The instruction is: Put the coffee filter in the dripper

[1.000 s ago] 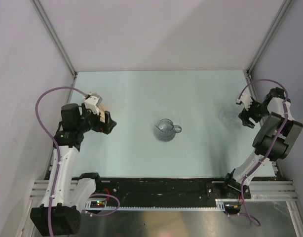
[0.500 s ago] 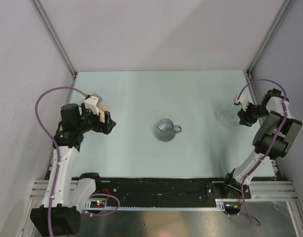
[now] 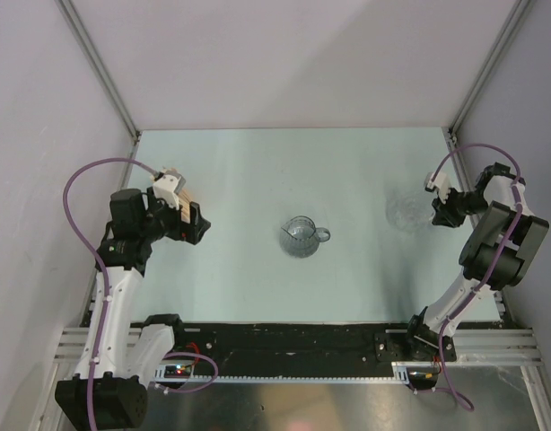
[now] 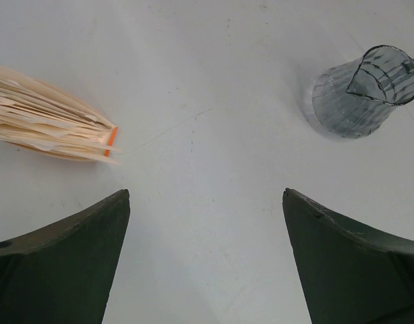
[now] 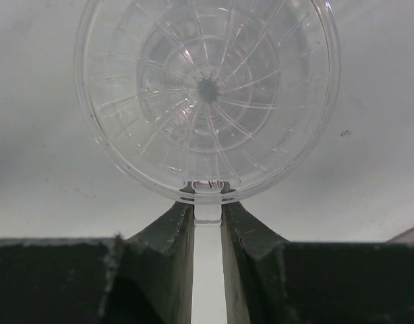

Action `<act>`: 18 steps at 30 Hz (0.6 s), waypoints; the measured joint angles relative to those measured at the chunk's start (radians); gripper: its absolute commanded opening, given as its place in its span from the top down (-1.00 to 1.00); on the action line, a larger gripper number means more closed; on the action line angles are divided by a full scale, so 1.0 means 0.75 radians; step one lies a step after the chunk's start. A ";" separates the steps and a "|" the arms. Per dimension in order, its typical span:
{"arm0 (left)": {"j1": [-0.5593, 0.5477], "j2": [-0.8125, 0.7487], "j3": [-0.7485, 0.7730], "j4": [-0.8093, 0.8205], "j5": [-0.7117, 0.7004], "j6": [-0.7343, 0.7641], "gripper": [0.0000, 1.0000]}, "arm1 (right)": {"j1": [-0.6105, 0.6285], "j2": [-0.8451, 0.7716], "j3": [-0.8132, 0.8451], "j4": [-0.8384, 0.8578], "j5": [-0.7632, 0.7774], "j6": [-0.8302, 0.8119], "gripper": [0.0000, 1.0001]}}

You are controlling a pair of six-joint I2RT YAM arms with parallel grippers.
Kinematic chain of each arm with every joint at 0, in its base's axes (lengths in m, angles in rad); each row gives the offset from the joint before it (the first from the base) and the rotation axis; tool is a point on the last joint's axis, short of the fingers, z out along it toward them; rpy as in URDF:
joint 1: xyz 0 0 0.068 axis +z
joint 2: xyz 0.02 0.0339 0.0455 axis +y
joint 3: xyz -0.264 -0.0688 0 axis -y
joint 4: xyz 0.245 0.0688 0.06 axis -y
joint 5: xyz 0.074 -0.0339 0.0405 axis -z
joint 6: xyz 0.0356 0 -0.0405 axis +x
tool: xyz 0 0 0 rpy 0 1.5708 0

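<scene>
The jug [image 3: 300, 238], a grey see-through ribbed cup, stands upright on the pale table [image 3: 258, 171]. Its loop handle points toward the right arm's side. It sits roughly midway between the two grippers and well apart from both.

In the left wrist view it is ahead of the left jaws and off to their right, near the far right corner of the picture. A V-shaped line shows inside its rim. I cannot tell whether that is a spout or something lying in the cup.

The left gripper [image 4: 205, 196] has its jaws spread wide and holds nothing, with only bare table between the two dark fingers [image 4: 65, 263]. Ahead of these jaws and off to their left lies a flat stack of tan paper sheets [image 4: 52, 125] with an orange band at its near end. The stack is well apart from the jug.

The right gripper [image 5: 207, 206] is on the far right side of the table. Its jaws are drawn almost together, pinching a small white tab on the rim of the dripper, a clear round dish [image 5: 261, 101]. The dish reaches straight out ahead of these jaws, with ribs curving out from a small dark spot at its middle. Seen from above, the dish lies on the jug's side of the right gripper, though well short of the jug. I cannot tell whether it rests on the table or is lifted off it.
</scene>
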 measured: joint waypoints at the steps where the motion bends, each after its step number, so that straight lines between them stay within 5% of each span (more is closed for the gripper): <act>1: 0.000 0.000 0.000 -0.001 0.000 0.000 -0.97 | 0.000 -0.002 0.000 -0.013 -0.009 0.001 1.00; 10: 0.000 0.000 0.000 -0.001 0.002 -0.003 -0.97 | 0.054 -0.173 0.001 -0.169 -0.155 -0.016 1.00; 18: -0.001 -0.023 -0.001 -0.001 0.042 -0.022 -0.97 | 0.417 -0.389 0.027 -0.351 -0.261 -0.031 1.00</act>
